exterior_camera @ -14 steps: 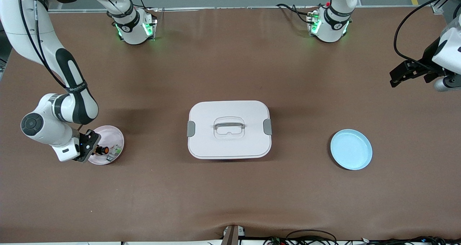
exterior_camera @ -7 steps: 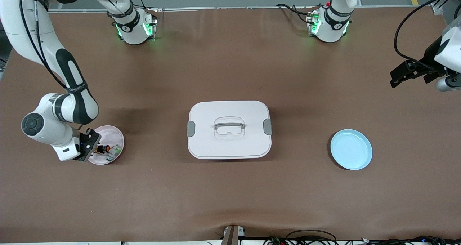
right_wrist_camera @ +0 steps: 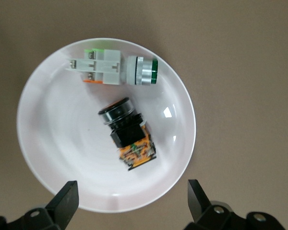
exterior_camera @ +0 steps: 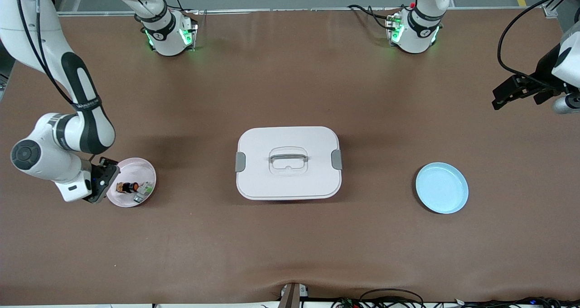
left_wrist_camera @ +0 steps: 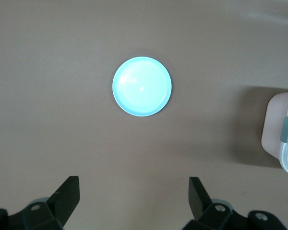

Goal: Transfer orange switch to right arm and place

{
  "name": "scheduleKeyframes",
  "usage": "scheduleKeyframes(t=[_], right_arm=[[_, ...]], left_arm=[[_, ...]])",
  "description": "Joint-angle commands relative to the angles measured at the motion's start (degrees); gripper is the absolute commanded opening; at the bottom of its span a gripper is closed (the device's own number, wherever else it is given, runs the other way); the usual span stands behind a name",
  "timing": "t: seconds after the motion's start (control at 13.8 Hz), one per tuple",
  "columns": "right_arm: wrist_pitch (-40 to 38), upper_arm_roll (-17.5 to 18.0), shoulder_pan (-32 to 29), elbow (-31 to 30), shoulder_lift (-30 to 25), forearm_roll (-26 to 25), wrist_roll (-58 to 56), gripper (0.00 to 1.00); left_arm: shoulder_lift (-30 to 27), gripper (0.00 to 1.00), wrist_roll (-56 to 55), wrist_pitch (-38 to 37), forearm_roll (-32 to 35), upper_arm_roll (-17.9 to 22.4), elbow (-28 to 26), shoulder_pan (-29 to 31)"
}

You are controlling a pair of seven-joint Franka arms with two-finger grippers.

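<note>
R gripper (exterior_camera: 103,181) released over pink plate (right_wrist_camera: 38,143) w/ orange switch (right_wrist_camera: 127,132); L gripper (left_wrist_camera: 134,201) released, waiting

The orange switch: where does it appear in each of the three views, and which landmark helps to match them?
Front view: the orange switch lies on the pink plate at the right arm's end of the table, beside the green-white part.
Right wrist view: the switch is in the picture's middle, on the same plate.
Left wrist view: not in it.
Shared landmark: the pink plate.

We have the switch (right_wrist_camera: 127,135) beside a second part (right_wrist_camera: 116,69) in the dish (exterior_camera: 147,172); box (exterior_camera: 288,163) mid-worktop, plate (exterior_camera: 442,188) toward the left arm's end.
</note>
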Motion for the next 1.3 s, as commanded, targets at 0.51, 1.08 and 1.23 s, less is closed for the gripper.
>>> scheduleKeyframes(t=[0.51, 1.08, 1.23], right_arm=[[-14.7, 0.2, 2.1, -1.3, -10.9, -0.7, 43.1, 1.00], [-20.0, 0.5, 2.9, -1.1, -21.6, -0.5, 65.3, 1.00], [-20.6, 0.5, 3.0, -1.3, -24.5, -0.5, 67.6, 1.00]], left_arm=[[-0.9, 1.00, 1.8, -2.0, -1.0, 0.2, 0.7, 0.3], [-1.0, 1.00, 1.6, -2.6, -1.1, 0.4, 0.9, 1.1], [-1.0, 1.00, 1.6, -2.6, -1.1, 0.3, 0.9, 1.2]])
